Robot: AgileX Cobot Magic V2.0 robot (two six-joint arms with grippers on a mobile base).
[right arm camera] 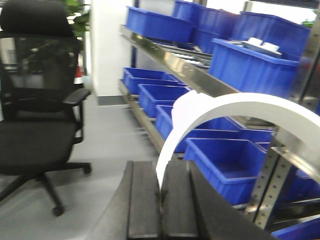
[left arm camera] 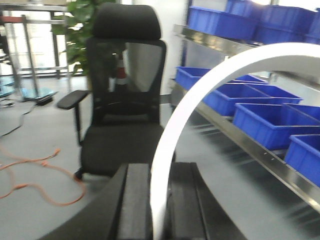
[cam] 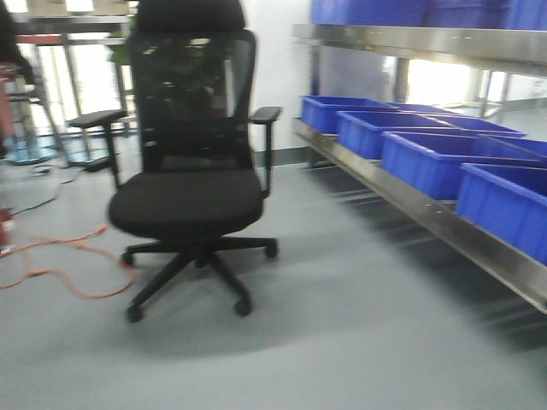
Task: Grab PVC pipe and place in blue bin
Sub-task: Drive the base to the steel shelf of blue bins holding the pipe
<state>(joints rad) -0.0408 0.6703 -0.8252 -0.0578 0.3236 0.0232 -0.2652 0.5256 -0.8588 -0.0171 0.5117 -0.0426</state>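
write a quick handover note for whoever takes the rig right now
Grippers: the left gripper is shut on the white pipe, which arcs up and to the right from between its fingers. The right gripper is shut on a white pipe arc too; I cannot tell if it is the same piece.
Things: blue bins sit in a row on the low shelf to the right, with an office chair ahead.
Done: pipe grabbed.
Left: reach a blue bin and drop it in.

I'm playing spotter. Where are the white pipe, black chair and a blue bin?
white pipe (left arm camera: 197, 92), left wrist view, middle of its curve.
black chair (cam: 184, 205), front view, its seat.
blue bin (cam: 419, 166), front view, its front wall.
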